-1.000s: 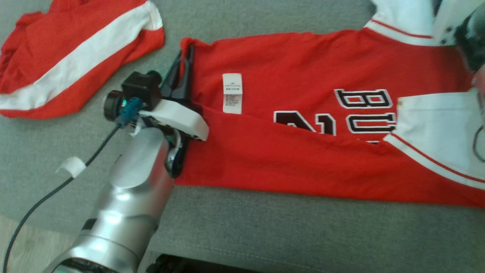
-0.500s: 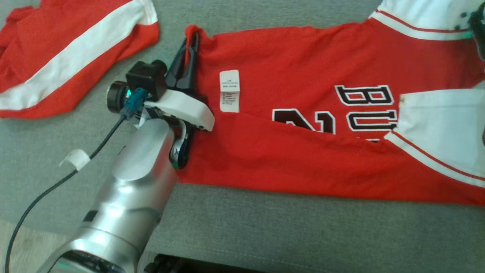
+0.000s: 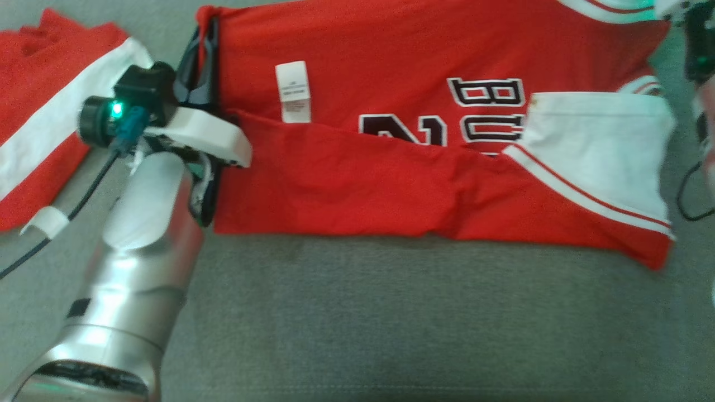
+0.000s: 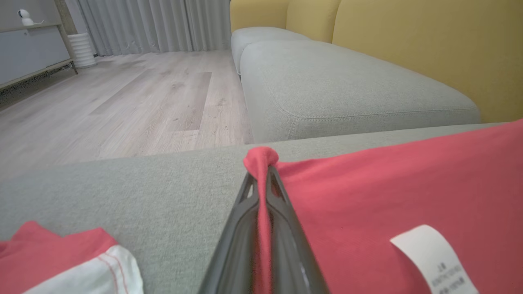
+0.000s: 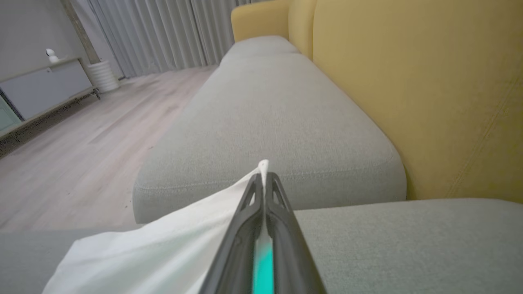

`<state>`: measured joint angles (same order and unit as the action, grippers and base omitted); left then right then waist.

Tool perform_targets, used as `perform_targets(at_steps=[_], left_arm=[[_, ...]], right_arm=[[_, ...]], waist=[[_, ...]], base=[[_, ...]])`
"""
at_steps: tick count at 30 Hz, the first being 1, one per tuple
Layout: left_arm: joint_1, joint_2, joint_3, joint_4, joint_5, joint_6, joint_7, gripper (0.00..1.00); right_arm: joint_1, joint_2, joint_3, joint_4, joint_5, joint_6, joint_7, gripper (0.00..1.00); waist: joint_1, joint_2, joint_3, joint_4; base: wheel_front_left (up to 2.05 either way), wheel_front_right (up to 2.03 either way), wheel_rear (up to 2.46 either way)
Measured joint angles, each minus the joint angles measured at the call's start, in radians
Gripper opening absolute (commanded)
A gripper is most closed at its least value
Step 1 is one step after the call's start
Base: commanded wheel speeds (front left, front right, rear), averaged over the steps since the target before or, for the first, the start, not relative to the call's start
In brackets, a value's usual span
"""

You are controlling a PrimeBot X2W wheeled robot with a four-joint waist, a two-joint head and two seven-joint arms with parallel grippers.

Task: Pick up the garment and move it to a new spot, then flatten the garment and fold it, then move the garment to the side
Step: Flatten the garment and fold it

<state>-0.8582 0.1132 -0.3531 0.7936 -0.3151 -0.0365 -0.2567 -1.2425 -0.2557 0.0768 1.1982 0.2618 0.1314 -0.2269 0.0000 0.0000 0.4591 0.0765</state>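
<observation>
Across the top half of the head frame: jersey [image 3: 346, 184] lies on the sofa [image 3: 391, 318], lower edge folded up over the lettering, tag [image 3: 294, 92] exposed. At upper left, left gripper [image 4: 261, 177] is clamped on a bunched red corner. At upper right, right gripper [image 5: 264, 176] is pinched tight on a white edge. Two far ends are held, likely to keep the cloth taut for the next fold. The second shirt [image 3: 50, 123] sits at the left edge, apart. Don't snag it.
</observation>
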Motion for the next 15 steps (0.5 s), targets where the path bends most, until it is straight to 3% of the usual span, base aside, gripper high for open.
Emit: perform_targets(at_steps=[7, 15], left_arm=[[0.042, 0.024, 0.038, 0.007, 0.029, -0.016, 0.000, 0.00], [0.247, 0.025, 0.103, -0.012, 0.048, -0.023, 0.000, 0.00]], right_arm=[[0.129, 0.028, 0.058, -0.129, 0.134, 0.000, -0.021, 0.00], [0.478, 0.019, 0.167, -0.364, 0.354, 0.000, -0.024, 0.00]], waist=[[0.0000, 0.0000, -0.064, -0.056], [-0.0002, 0.0001, -0.165, -0.103]], base=[[0.00, 0.00, 0.00], [0.00, 0.00, 0.00]])
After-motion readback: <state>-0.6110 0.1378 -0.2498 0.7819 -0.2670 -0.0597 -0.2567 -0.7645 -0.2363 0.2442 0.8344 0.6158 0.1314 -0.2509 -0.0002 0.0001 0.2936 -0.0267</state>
